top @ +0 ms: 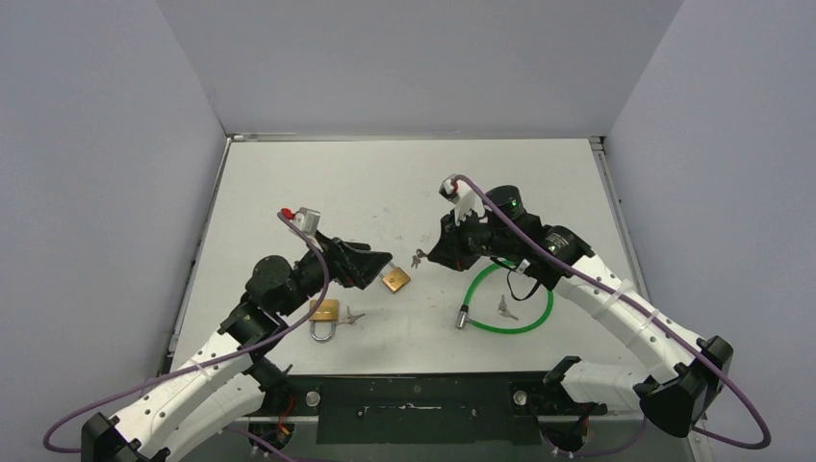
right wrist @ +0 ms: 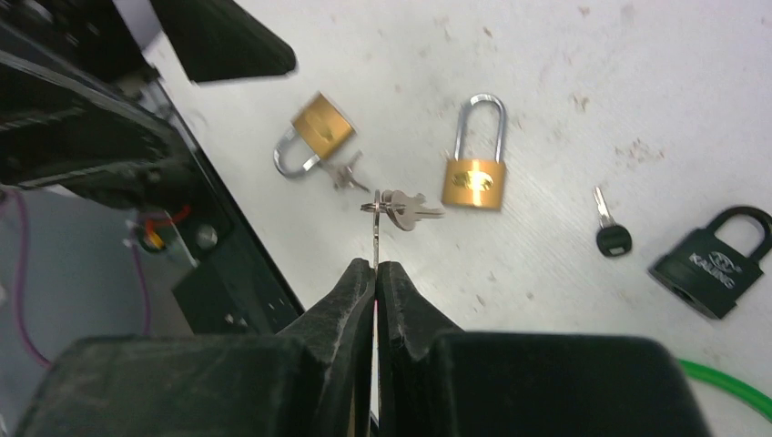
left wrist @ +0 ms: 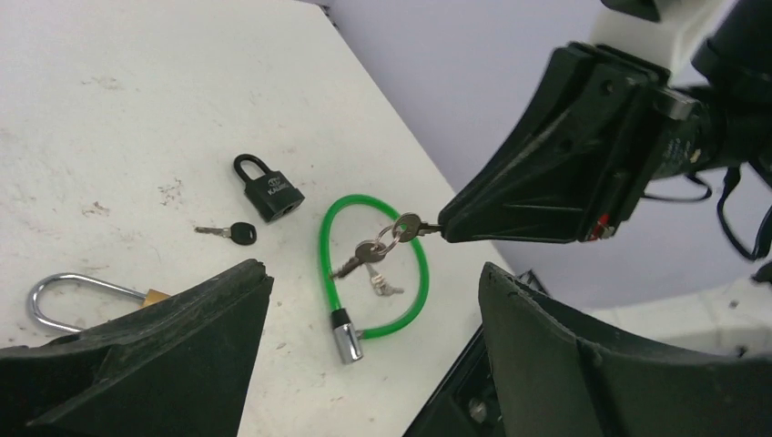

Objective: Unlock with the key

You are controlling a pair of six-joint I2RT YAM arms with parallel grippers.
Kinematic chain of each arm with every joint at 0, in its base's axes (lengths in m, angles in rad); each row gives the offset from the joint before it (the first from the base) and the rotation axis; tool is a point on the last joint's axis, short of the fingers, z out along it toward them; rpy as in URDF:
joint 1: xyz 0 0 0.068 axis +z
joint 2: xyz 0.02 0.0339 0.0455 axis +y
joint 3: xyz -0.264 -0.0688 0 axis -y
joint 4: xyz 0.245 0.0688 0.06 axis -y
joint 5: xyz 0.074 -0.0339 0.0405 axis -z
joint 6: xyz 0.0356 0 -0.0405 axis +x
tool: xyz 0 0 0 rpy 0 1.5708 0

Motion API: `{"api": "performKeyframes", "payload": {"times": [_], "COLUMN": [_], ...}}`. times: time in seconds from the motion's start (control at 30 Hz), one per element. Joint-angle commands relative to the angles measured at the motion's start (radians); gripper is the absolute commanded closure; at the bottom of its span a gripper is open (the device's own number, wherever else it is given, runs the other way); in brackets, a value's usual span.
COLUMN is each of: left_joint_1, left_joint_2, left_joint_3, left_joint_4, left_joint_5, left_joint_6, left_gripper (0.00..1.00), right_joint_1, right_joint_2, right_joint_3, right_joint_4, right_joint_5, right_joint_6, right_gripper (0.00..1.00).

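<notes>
Near the centre of the top view, the right gripper (top: 430, 256) is clenched on a key (right wrist: 374, 238) while the left gripper (top: 377, 265) gapes empty just beside the brass padlock (top: 395, 280), so a handover looks to be next, which calls for steadying that key and lining the left gripper up with it.

White brand lettering on the face of the black padlock (right wrist: 710, 271), just beside the green cable lock (right wrist: 726, 384), reads roughly "KAILING"; the stamped mark on the brass padlock (right wrist: 475, 182), farther from that cable, is too blurred to read
</notes>
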Motion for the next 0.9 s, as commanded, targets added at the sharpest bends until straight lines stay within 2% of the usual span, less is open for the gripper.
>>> {"api": "performKeyframes", "payload": {"times": [0.0,0.13,0.27,0.47,0.7,0.87], "left_joint_1": [0.001,-0.001,-0.010,-0.025,-0.069,-0.100], "left_joint_2": [0.090,0.209,0.292,0.324,0.303,0.325], "left_joint_3": [0.096,0.119,0.095,0.077,0.055,0.082], "left_joint_4": [0.029,0.062,0.168,0.285,0.277,0.190], "left_joint_5": [0.257,0.457,0.594,0.722,0.739,0.710], "left_joint_6": [0.258,0.285,0.252,0.214,0.240,0.293], "left_gripper": [0.20,0.32,0.40,0.59,0.64,0.79], "right_joint_1": [0.040,0.131,0.154,0.159,0.160,0.160], "right_joint_2": [0.011,0.011,0.026,0.033,0.015,0.004], "right_joint_3": [0.064,0.086,0.099,0.100,0.102,0.102], "right_joint_4": [-0.171,-0.203,-0.206,-0.209,-0.214,-0.213], "right_joint_5": [-0.019,-0.041,-0.088,-0.160,-0.203,-0.223], "right_joint_6": [-0.256,-0.337,-0.374,-0.401,-0.416,-0.421], "right_gripper": [1.00,1.00,1.00,1.00,1.00,1.00]}}
